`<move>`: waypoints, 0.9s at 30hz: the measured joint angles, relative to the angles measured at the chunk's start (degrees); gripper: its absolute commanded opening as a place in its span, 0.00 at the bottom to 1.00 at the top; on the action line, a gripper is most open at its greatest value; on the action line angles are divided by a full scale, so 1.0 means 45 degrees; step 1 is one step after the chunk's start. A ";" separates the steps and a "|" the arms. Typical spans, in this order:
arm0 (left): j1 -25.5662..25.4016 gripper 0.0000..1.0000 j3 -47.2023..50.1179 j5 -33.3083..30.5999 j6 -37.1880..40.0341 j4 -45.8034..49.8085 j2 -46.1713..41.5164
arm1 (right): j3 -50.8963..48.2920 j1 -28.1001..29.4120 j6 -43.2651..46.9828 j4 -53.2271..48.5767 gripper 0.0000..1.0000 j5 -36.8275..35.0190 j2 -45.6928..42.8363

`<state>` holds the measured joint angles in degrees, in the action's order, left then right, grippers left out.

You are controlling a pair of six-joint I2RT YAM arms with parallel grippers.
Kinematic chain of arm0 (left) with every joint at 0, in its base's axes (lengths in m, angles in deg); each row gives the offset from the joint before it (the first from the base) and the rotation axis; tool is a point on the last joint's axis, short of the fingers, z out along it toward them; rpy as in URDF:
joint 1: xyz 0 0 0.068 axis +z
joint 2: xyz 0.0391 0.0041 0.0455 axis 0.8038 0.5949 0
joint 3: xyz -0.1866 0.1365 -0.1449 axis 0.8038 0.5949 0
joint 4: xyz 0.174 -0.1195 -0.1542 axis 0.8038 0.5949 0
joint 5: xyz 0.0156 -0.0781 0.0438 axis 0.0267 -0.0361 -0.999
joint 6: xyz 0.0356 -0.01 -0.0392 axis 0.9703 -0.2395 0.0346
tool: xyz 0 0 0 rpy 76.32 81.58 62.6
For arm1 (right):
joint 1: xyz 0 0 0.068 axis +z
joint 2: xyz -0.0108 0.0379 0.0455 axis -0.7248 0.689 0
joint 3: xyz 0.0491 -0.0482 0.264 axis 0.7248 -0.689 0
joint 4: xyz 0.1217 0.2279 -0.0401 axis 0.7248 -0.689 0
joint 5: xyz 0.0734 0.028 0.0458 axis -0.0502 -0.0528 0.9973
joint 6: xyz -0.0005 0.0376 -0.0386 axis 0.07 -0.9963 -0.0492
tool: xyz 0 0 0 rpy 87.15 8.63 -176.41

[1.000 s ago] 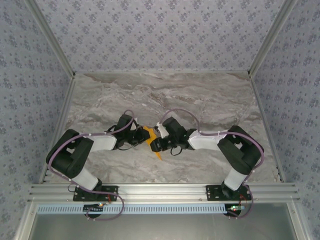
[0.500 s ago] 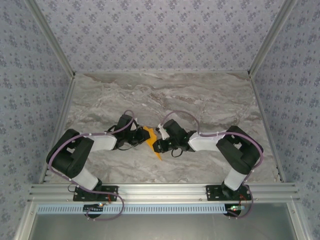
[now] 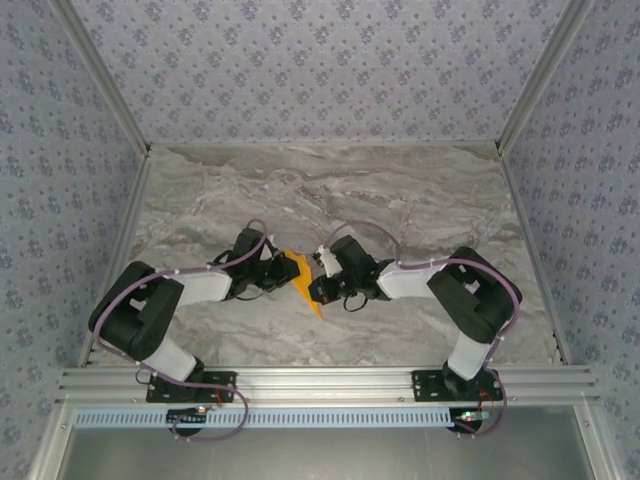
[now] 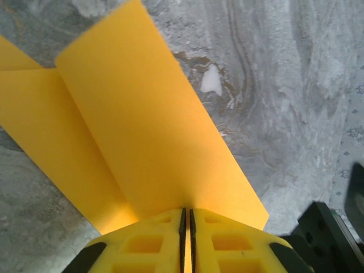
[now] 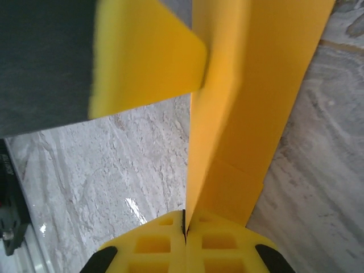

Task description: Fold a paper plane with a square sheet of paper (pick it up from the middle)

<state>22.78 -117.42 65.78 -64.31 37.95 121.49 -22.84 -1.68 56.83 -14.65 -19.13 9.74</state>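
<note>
Paper plane [image 3: 303,281]: orange, creased, narrow and pointed. It is held between the two grippers near mid-counter, and its pointed end runs out past the right gripper [image 3: 317,285] toward the arm bases. The left gripper [image 3: 282,272] is set against its opposite side. The plane appears raised off the counter [image 3: 420,200] (contact at the tip cannot be settled from above).

Left wrist view: the left gripper [image 4: 186,213] is slightly open at the paper, and the yellow fingers [image 4: 142,247] are close together with only a narrow gap between them. A broad flap of the paper plane [image 4: 148,136] is spread ahead of the fingertips, running up and to the left. A second layer is seen to the left of that flap, with a crease between the two. Marbled counter [image 4: 296,85] is visible ahead and to the right of the gripper.

Right wrist view: the right gripper [image 5: 185,219] is clamped on the paper plane [image 5: 261,102]. The paper is seen rising almost edge-on from the fingertip seam, its wide face lying to the right. A folded step is noted just ahead of the fingers. Counter [image 5: 136,165] lies to the left.
</note>
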 measured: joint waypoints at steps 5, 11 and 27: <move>0.0029 0.15 0.0408 0.0151 0.0141 -0.0058 -0.0631 | 0.0000 -0.0471 -0.0141 0.0525 0.00 0.1088 0.0262; 0.0053 0.16 0.1112 0.0559 0.0209 -0.0189 -0.1005 | 0.0000 -0.0763 -0.0539 0.1151 0.00 0.2181 0.0850; -0.0044 0.16 0.1146 0.1141 0.0471 -0.0821 -0.0748 | 0.0078 -0.1224 -0.1491 0.2171 0.00 0.4002 0.1870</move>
<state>22.58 -112.26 70.91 -62.19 34.25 118.13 -22.49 -7.18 50.12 -4.88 -1.12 18.16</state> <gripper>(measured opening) 0.156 0.043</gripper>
